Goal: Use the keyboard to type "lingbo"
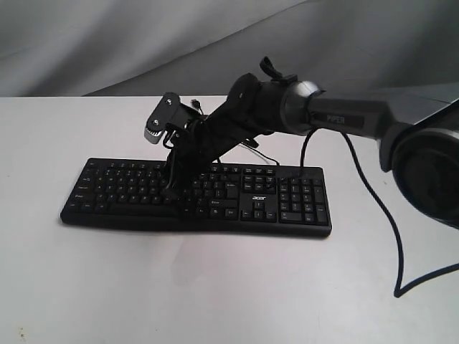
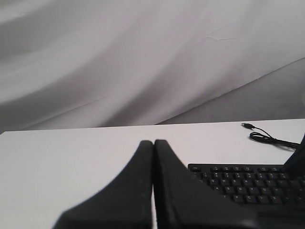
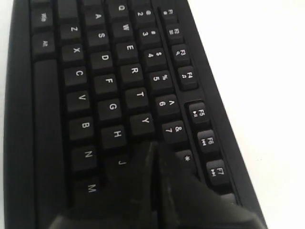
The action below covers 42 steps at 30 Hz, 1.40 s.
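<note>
The black keyboard (image 1: 115, 190) lies across the middle of the white table, with its "acer" logo (image 1: 259, 193) right of centre. My right gripper (image 1: 172, 192) reaches in from the right and points down onto the letter keys. In the right wrist view the right gripper (image 3: 153, 145) is shut, and its tips rest in the row of the Y key (image 3: 145, 121), just past it and above the J key (image 3: 121, 162). The key under the tips is hidden. My left gripper (image 2: 153, 141) is shut and empty, held level well above the table, short of the keyboard's (image 2: 238, 183) left end.
The keyboard's thin black cable (image 2: 267, 138) trails behind it on the table (image 1: 215, 287). A thicker black arm cable (image 1: 373, 201) hangs down at the right. Grey cloth (image 1: 107, 43) backs the table.
</note>
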Available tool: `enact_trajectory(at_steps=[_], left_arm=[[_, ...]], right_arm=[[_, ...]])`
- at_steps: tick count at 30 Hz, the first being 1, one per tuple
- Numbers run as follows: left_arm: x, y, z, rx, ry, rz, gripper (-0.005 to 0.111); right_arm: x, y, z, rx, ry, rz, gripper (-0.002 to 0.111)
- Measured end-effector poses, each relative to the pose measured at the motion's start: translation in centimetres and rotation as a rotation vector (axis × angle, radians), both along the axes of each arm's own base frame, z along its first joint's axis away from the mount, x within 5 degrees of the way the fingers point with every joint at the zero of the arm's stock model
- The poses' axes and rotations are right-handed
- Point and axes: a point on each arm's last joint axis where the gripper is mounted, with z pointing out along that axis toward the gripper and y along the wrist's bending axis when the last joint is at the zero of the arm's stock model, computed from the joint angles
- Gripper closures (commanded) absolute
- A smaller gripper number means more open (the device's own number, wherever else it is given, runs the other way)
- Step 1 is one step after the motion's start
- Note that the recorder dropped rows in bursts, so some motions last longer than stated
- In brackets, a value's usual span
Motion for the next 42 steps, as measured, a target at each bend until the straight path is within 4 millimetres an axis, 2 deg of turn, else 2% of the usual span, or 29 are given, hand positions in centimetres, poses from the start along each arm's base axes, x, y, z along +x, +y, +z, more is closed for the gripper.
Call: enact_trajectory(at_steps=[3,26,31,36,39,42], left_arm=[[0.0,0.0,0.0,0.0,0.0,0.0,0.106],[0.0,0.0,0.0,0.0,0.0,0.0,0.106],[0.0,0.0,0.0,0.0,0.0,0.0,0.106],[0.0,0.0,0.0,0.0,0.0,0.0,0.106],[0.0,0.0,0.0,0.0,0.0,0.0,0.106],[0.0,0.0,0.0,0.0,0.0,0.0,0.106]], right_arm=[[0.1,0.1,-0.7,-0.008,0.014,0.003,0.108],[0.2,-0.1,-0.7,-0.031,0.006,0.003,0.108],[0.2,-0.1,-1.6,-0.038,0.02,0.0,0.108],[0.3,-0.2,-1.0,-0.035,0.01,0.002,0.108],[-0.6,0.6,0.4,-0.029,0.007,0.042,0.108],[-2.0,2.0,0.3,-0.035,0.027,0.093,0.108]])
